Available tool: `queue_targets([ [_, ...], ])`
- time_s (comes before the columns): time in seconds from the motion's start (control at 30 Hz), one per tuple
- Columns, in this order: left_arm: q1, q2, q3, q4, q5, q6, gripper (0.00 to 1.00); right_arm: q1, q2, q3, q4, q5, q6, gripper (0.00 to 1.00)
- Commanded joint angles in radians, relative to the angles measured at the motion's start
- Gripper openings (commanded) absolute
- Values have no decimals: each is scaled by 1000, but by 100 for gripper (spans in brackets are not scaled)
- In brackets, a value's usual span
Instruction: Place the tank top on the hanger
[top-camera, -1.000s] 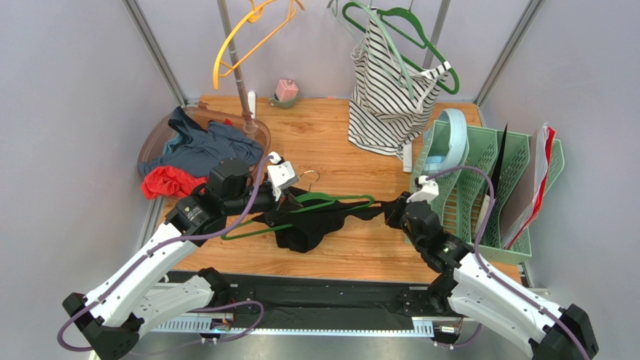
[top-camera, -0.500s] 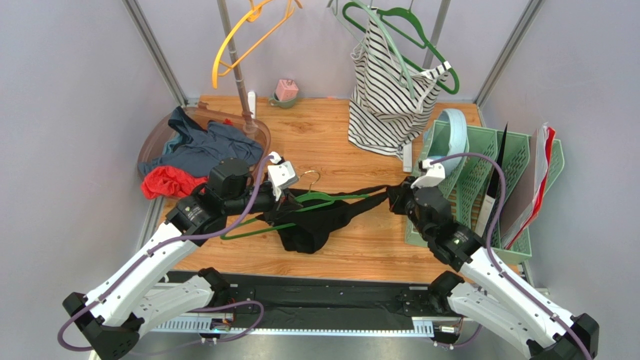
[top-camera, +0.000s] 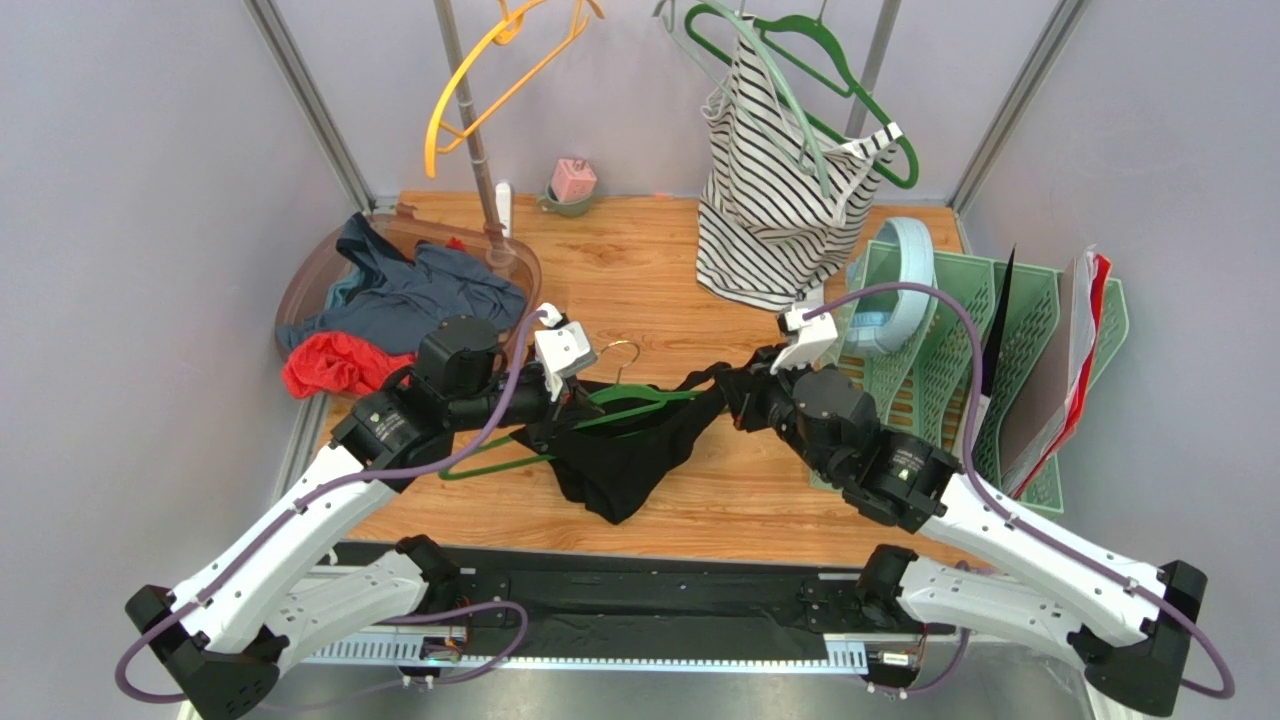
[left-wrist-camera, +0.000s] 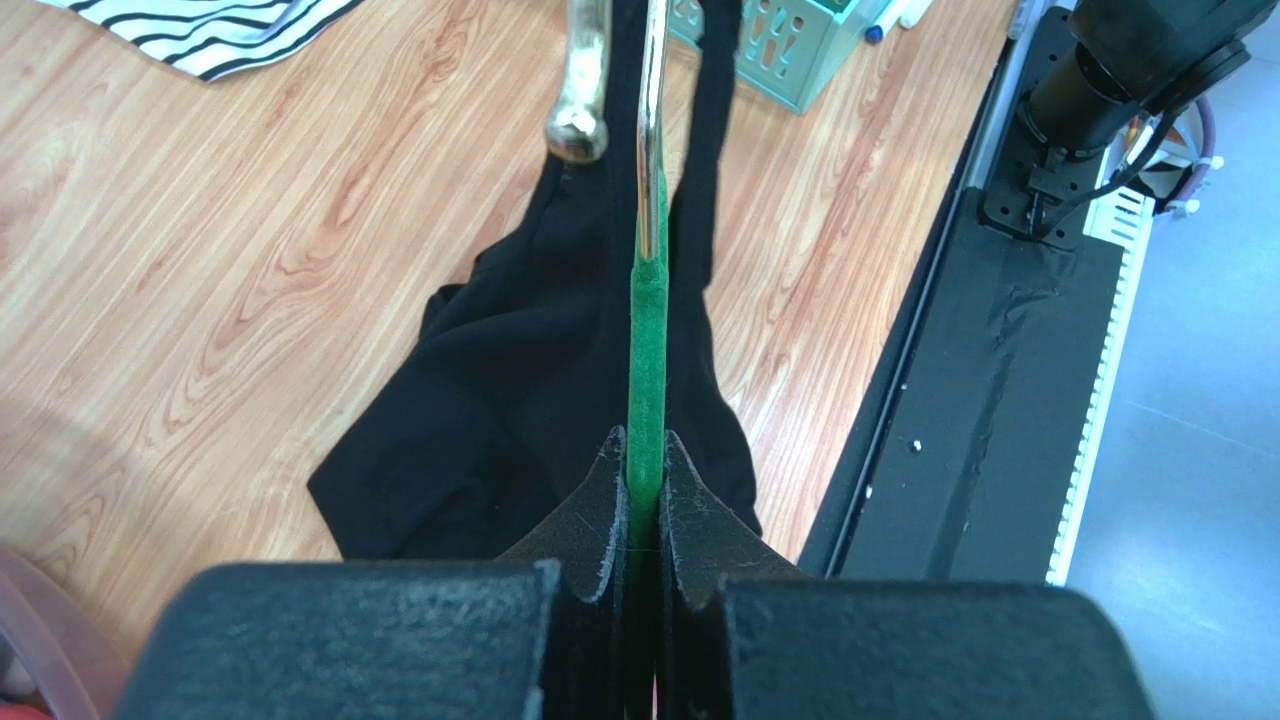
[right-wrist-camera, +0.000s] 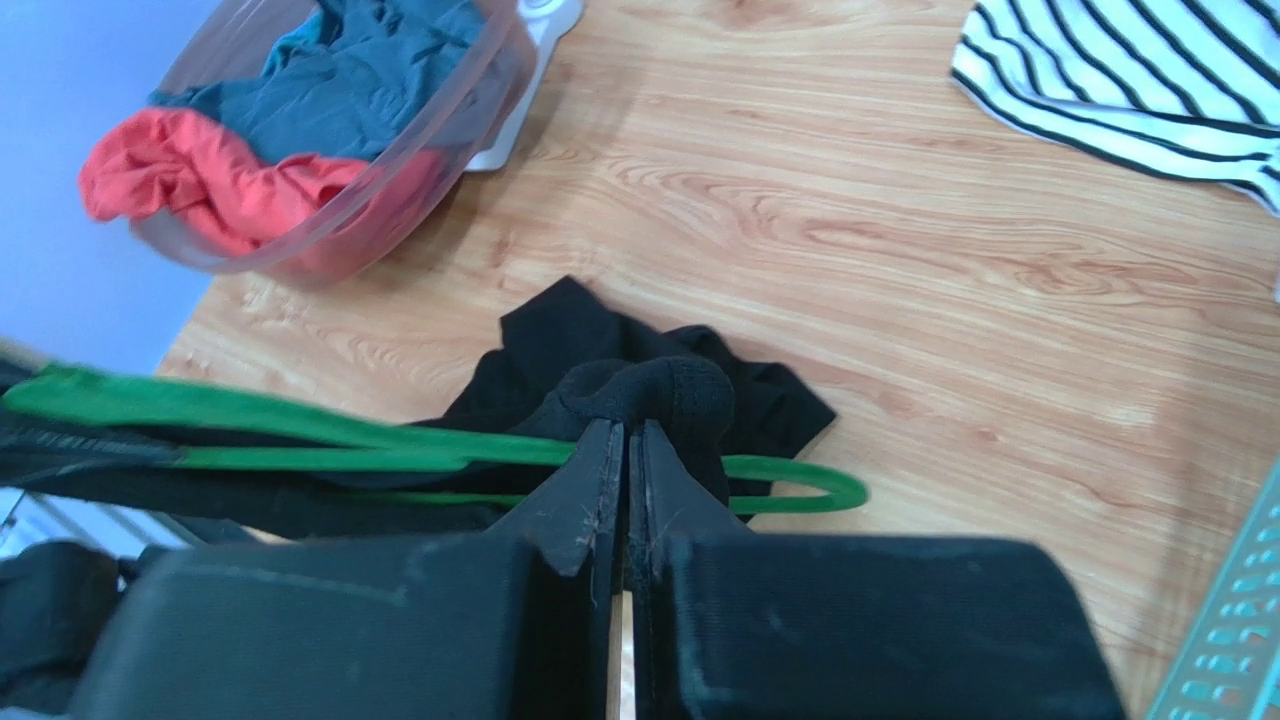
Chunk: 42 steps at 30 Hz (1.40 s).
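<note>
The dark green hanger (top-camera: 661, 399) hangs well above the table, and my left gripper (top-camera: 577, 402) is shut on its neck. In the left wrist view the green bar (left-wrist-camera: 646, 330) runs straight out from between that gripper's (left-wrist-camera: 643, 453) closed fingers, with the metal hook (left-wrist-camera: 576, 105) beyond. The black tank top (top-camera: 619, 458) droops under the hanger. My right gripper (top-camera: 736, 395) is shut on a bunched strap end of the tank top (right-wrist-camera: 646, 383), held against the hanger's rounded right tip (right-wrist-camera: 819, 488). The right gripper's (right-wrist-camera: 627, 438) fingers are pressed together on the fabric.
A clear tub (top-camera: 308, 270) at the left holds blue-grey and red garments. A striped top (top-camera: 781, 195) hangs at the back on a green hanger, with a yellow hanger (top-camera: 496, 68) on the pole. Mint-green racks (top-camera: 977, 360) stand at the right. A pink cup (top-camera: 571, 183) is at the back.
My right gripper has carried the strap leftwards, up to the hanger's right end. The tank top's body now sags lower under the hanger. The left arm has stayed still.
</note>
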Motion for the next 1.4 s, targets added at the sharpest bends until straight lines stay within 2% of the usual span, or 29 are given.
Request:
queue_targets([
  [0.0,-1,-11,4,31,0,20,0,69,10,42,-6,83,-5,0],
  [0.23,-1,-17,2,34,-11,20,0,80,17,22,-15,70,14,0],
  [0.4,-1,-28,-4,43,7,20,0,82,15,51,-35,45,-37,0],
  [0.57,1,-43,-16,66,47,18,0,82,12,98,-68,-68,-75,1],
  [0.63,1,-52,-21,75,72,18,0,80,18,123,-81,-131,-87,8],
  [0.67,1,-55,-21,77,75,17,0,80,20,134,-105,-147,-91,18],
  [0.73,-1,-68,-23,83,82,17,0,78,13,159,-124,-186,-110,29],
  [0.77,1,-74,-24,86,87,15,0,77,10,165,-133,-209,-129,44],
  [0.83,1,-92,-30,103,102,12,0,78,0,183,-154,-271,-170,57],
  [0.87,1,-98,-35,109,111,7,0,77,-2,212,-183,-288,-184,71],
  [0.97,2,-111,-41,129,162,-5,0,75,-14,277,-263,-328,-251,83],
  [1.07,27,-107,-32,137,257,-20,0,75,-65,291,-301,-289,-369,86],
  [1.1,39,-103,-29,141,338,-25,0,69,-80,289,-309,-289,-403,86],
  [1.2,90,-92,-9,146,459,-37,0,54,-135,270,-351,-380,-544,89],
  [1.37,139,-91,8,132,544,-26,0,22,-112,289,-459,-573,-606,88],
])
